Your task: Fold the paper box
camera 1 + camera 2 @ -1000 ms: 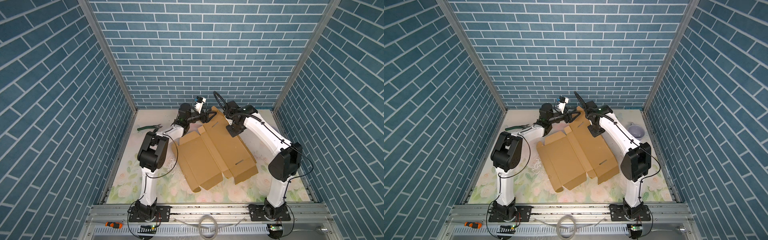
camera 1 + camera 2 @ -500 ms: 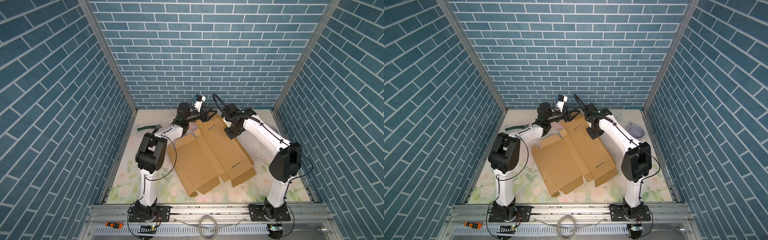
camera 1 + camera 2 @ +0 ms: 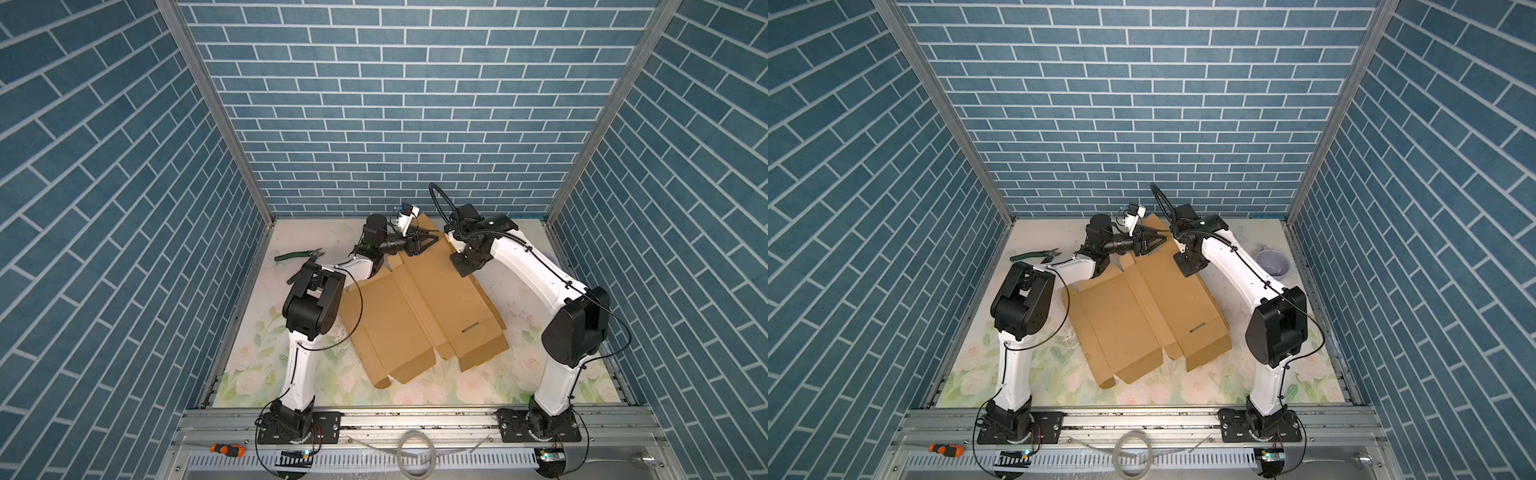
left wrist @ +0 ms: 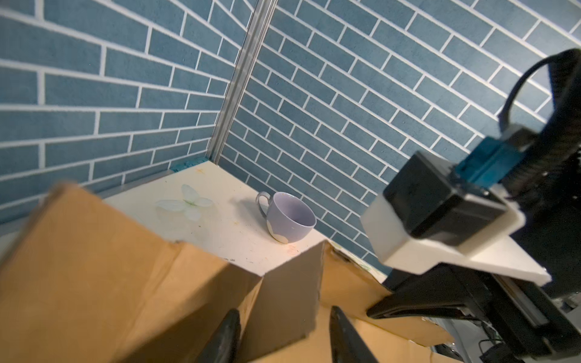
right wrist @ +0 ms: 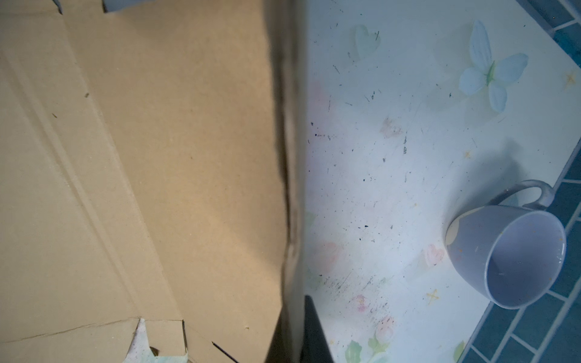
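The paper box is a flat brown cardboard sheet with creases and flaps, lying mid-table in both top views. My left gripper hovers at its far end. Its jaws stand apart, and a raised flap stands between the two black fingers. My right gripper is shut on the box's upturned far right edge, which shows edge-on in the right wrist view.
A lilac mug stands at the back right by the wall. Green pliers lie at the back left. An orange screwdriver rests on the front rail. Brick walls enclose three sides.
The box has slid a little to the left with the right gripper still on its edge. The left gripper's jaws have narrowed around the flap.
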### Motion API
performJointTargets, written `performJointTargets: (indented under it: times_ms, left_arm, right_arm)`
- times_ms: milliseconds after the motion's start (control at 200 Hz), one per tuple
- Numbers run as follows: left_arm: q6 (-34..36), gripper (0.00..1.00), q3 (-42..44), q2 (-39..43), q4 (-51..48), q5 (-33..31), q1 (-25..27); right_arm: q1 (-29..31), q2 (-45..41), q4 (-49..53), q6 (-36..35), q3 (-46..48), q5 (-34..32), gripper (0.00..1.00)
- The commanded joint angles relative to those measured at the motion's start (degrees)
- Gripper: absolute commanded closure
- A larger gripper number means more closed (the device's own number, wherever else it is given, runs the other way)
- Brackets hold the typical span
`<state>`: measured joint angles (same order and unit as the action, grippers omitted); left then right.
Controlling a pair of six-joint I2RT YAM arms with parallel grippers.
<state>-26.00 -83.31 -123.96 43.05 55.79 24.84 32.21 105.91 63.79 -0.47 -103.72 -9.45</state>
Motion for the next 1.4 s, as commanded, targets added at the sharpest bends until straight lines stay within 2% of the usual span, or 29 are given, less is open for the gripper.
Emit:
performJointTargets:
  times_ms: [0,205,370,545,580,655,725,965,1120,1275,1395]
  left_arm:
    - [0.2,0.55,1.0,1.9,2.4,0.6,1.3]
    - [-0.2,0.66,-2.3,-0.5,1.1,-1.2,2.7]
    - [4.1,0.76,-4.2,-0.9,-5.1,-1.9,3.9]
    - [6.4,0.77,-3.4,0.0,-8.0,-3.3,3.8]
    - [7.4,0.75,-3.4,0.5,-9.6,-3.6,3.7]
    - [9.6,0.60,-2.2,2.7,-13.0,-4.6,3.0]
    - [11.7,0.52,0.2,5.8,-14.9,-4.5,1.7]
    - [17.8,0.45,7.2,16.4,-24.2,-4.3,-5.2]
    - [25.8,0.40,8.7,20.9,-36.6,-7.8,-8.3]
    - [23.6,0.36,12.3,19.4,-38.2,-13.0,-10.3]
    - [19.3,0.33,13.1,16.8,-36.7,-13.0,-9.6]
  right_arm:
    - [0.0,-1.3,-0.9,-0.9,0.2,1.5,0.96]
    - [0.9,-1.0,-1.6,0.3,0.3,3.0,0.98]
    - [2.1,0.2,-1.0,0.5,-0.6,1.3,1.00]
    - [2.3,1.2,0.0,1.0,-1.3,-1.7,1.00]
    - [2.3,1.5,0.4,0.8,-1.5,-2.5,1.00]
    - [2.2,2.0,1.4,0.0,-2.0,-5.3,1.00]
    - [2.2,2.0,1.7,-1.1,-1.8,-7.5,1.00]
    - [2.2,1.1,1.0,-4.1,-1.4,-13.3,1.00]
    - [2.4,0.5,0.5,-4.8,-1.5,-14.4,1.00]
    - [2.8,0.4,0.3,-5.2,-1.6,-15.4,1.00]
    - [3.0,0.2,0.3,-5.2,-1.4,-15.8,1.00]
